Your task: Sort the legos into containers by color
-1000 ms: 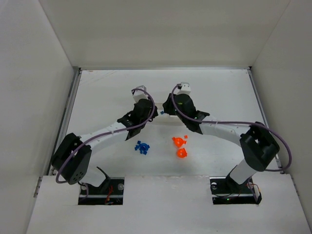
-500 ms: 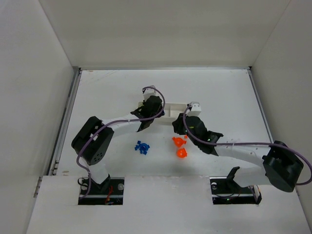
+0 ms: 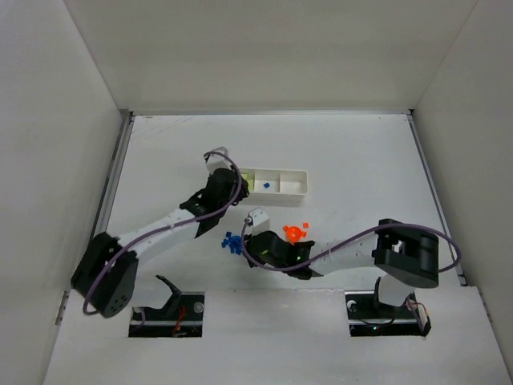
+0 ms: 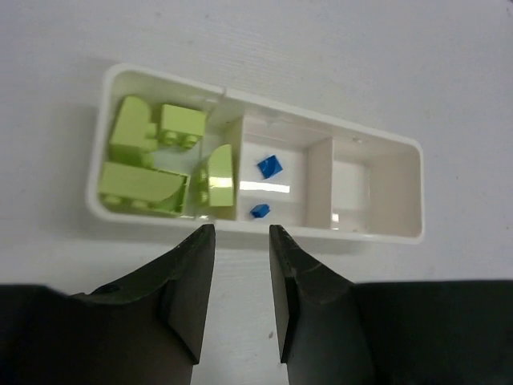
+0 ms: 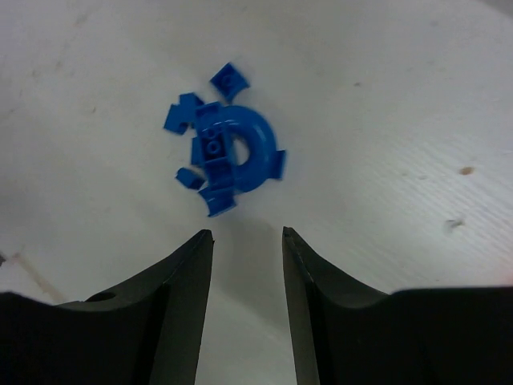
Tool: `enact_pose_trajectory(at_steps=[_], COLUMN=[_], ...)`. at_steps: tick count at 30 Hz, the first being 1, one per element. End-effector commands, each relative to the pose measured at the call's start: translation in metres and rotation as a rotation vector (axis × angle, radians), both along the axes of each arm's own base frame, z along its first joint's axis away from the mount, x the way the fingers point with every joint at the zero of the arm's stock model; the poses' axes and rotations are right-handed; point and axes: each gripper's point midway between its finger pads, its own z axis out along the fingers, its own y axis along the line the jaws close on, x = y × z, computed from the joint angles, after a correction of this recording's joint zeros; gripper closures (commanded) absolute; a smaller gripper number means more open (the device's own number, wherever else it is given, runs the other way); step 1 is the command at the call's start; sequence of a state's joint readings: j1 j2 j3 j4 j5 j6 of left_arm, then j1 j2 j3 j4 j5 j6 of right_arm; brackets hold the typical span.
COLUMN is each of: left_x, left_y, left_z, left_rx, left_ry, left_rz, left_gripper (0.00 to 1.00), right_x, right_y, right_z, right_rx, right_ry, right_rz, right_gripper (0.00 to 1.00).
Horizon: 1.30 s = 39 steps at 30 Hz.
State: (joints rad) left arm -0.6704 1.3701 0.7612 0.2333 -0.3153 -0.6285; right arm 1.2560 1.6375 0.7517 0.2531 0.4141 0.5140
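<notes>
Loose heap of small blue plastic bricks (image 5: 228, 152), lying on the white bench (image 3: 361, 152) just ahead of the right arm's fingers (image 5: 180, 305) and to the left of the orange plastic bricks (image 3: 295, 234). The fingers stand moderately apart with nothing between them. The pieces touch one another around a flat curved arch, so a closing grip may take several at once, flick one away, or slip on the arch's rounded edge. The right arm reaches across close to the left arm, so contact between them is a further risk. In the wrist view the heap runs lengthwise away from the fingers; the arch gives no clear heading. The long white three-compartment plastic tray (image 4: 418, 192) lies farther back, open side up, its long axis across the bench. Light green bricks (image 4: 152, 160) fill one end compartment, two blue bits (image 4: 269, 166) lie in the middle one, and the other end is empty. The left arm's fingers (image 4: 188, 297) hover before it, narrowly parted and empty.
</notes>
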Motion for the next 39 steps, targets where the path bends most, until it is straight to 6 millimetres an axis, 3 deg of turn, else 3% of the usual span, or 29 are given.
enact_pose_trajectory(at_steps=[1, 6, 12, 16, 19, 28, 39], left_x=[-0.024, -0.07, -0.112, -0.13, -0.139, -0.148, -0.147], left_y=[0.042, 0.083, 0.105, 0.109, 0.105, 0.094, 0.085], left_z=[-0.005, -0.031, -0.063, -0.079, -0.087, -0.096, -0.105], left_rx=[0.004, 0.027, 0.06, 0.076, 0.085, 0.097, 0.098], left_ry=[0.024, 0.113, 0.231, 0.295, 0.323, 0.355, 0.36], left_rz=[0.069, 0.12, 0.144, 0.141, 0.124, 0.094, 0.068], left_gripper=[0.71, 0.74, 0.81, 0.79, 0.75, 0.72, 0.68], right_x=[-0.004, -0.01, -0.001, 0.002, 0.005, 0.012, 0.011], right_y=[0.038, 0.052, 0.048, 0.049, 0.052, 0.05, 0.036], right_z=[0.022, -0.001, -0.013, -0.024, -0.027, -0.016, 0.008], right_rx=[0.08, 0.042, 0.004, -0.027, -0.046, -0.032, 0.033], right_ry=[-0.048, -0.02, -0.041, -0.045, -0.053, -0.073, -0.075], right_rz=[0.055, 0.094, 0.055, 0.06, 0.064, 0.046, 0.018], right_gripper=[0.54, 0.52, 0.48, 0.48, 0.49, 0.68, 0.71])
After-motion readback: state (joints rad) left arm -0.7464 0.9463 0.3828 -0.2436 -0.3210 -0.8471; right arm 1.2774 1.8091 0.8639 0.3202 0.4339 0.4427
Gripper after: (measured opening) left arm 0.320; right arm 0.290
